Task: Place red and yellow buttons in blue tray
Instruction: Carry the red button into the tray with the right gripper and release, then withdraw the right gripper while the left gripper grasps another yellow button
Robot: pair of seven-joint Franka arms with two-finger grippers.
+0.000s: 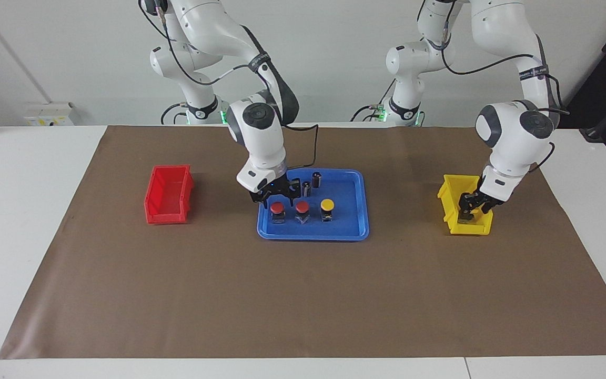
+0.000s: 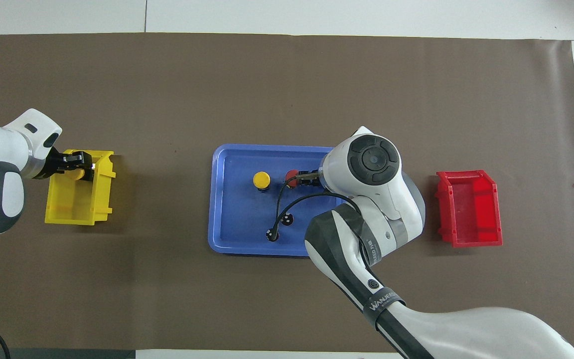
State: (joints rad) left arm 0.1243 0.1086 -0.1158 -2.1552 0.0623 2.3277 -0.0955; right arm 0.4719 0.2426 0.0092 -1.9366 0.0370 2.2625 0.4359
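Buttons (image 1: pixel 327 209) with round red or yellow caps, black bodies

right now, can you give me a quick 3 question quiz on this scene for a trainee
1. True or false: two red buttons stand in the blue tray.
2. Which bin is the left gripper in? A) red bin B) yellow bin C) neither
3. Fill in: beside the red buttons in the tray stands one ___ button.

Key
1. True. The right gripper is right over one of them.
2. B, the yellow bin, with a yellow button at its fingers; the red bin is on the right arm's side.
3. yellow
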